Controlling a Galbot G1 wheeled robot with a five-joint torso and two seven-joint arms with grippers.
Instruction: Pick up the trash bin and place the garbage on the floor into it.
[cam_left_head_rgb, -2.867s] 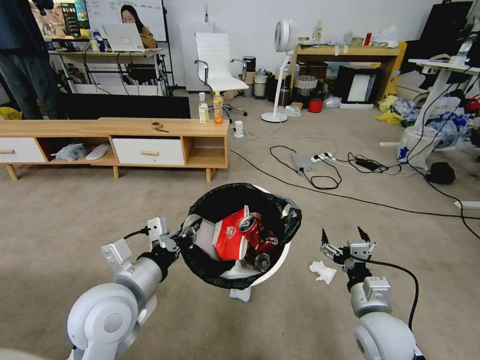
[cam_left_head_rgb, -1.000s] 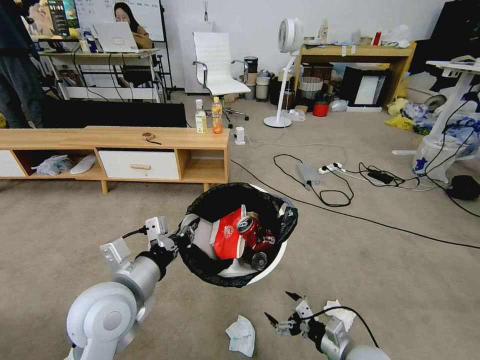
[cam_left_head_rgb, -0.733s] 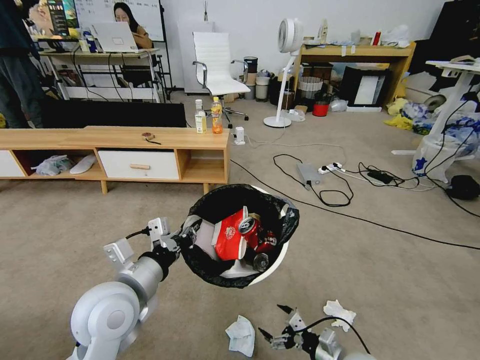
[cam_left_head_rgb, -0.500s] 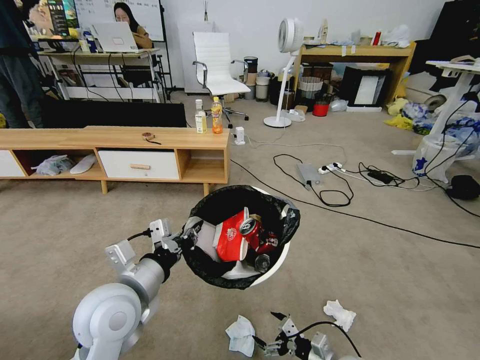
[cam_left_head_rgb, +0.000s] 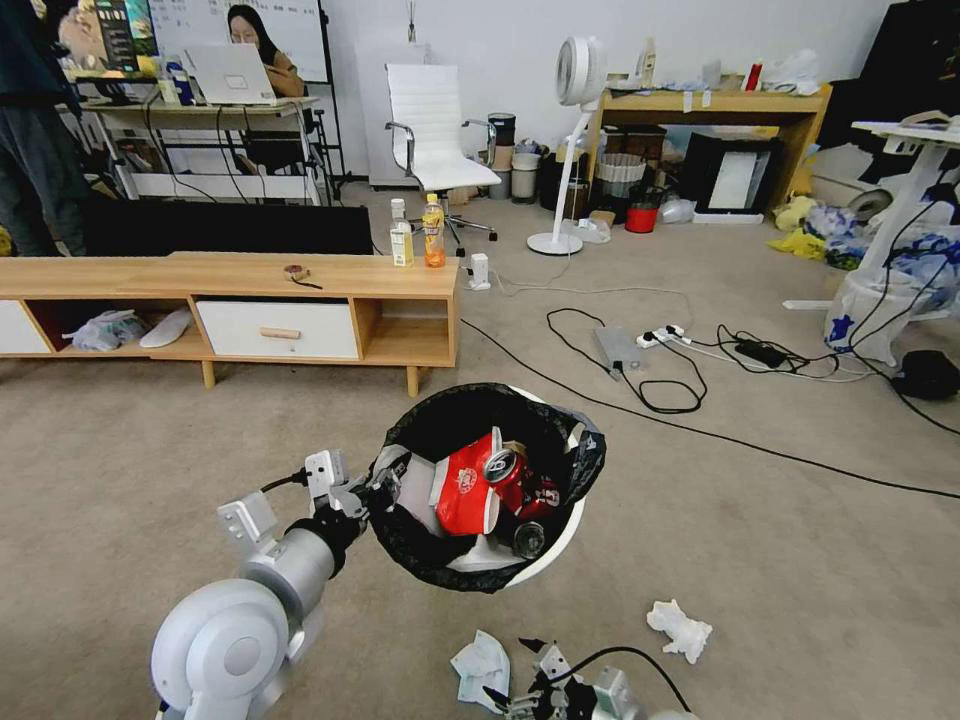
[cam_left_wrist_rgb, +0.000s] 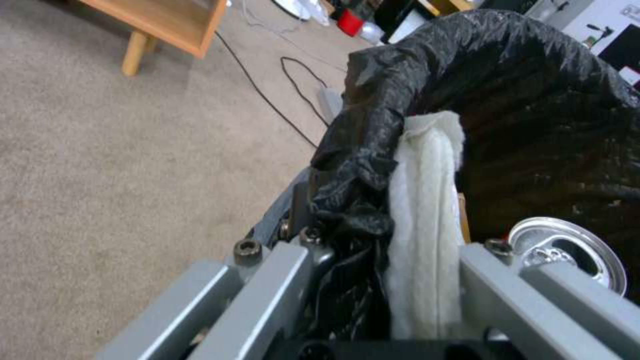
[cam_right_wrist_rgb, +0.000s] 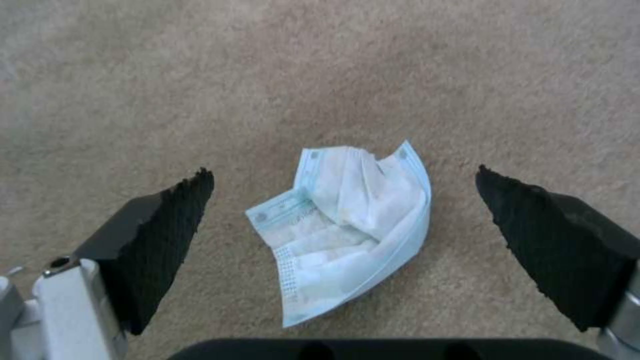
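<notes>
The trash bin (cam_left_head_rgb: 545, 540) is white with a black bag (cam_left_wrist_rgb: 507, 100) over its rim, and hangs tilted above the floor (cam_left_head_rgb: 800, 560). My left gripper (cam_left_head_rgb: 385, 490) is shut on its near rim (cam_left_wrist_rgb: 373, 240). Inside lie garbage pieces: a red-white wrapper (cam_left_head_rgb: 465, 490) and a red can (cam_left_head_rgb: 508, 470), whose silver end (cam_left_wrist_rgb: 567, 245) shows. A flattened pale blue-white face mask (cam_left_head_rgb: 480, 665) lies on the carpet. My right gripper (cam_left_head_rgb: 510, 668) hovers open just over this mask (cam_right_wrist_rgb: 347, 225), one black finger on each side (cam_right_wrist_rgb: 343, 174). A crumpled white tissue (cam_left_head_rgb: 680, 630) lies further right.
A low wooden bench (cam_left_head_rgb: 300, 280) with two upright bottles (cam_left_head_rgb: 418, 232) stands ahead on the left. Black cables (cam_left_head_rgb: 650, 375) and a power strip cross the carpet to the right. A fan (cam_left_head_rgb: 570, 150), an office chair (cam_left_head_rgb: 435, 130) and a blue-marked white bin (cam_left_head_rgb: 865, 310) stand farther back.
My right gripper has sunk lower and moved left, from beside the crumpled tissue to over the flattened mask. The bin in my left gripper has dropped slightly.
</notes>
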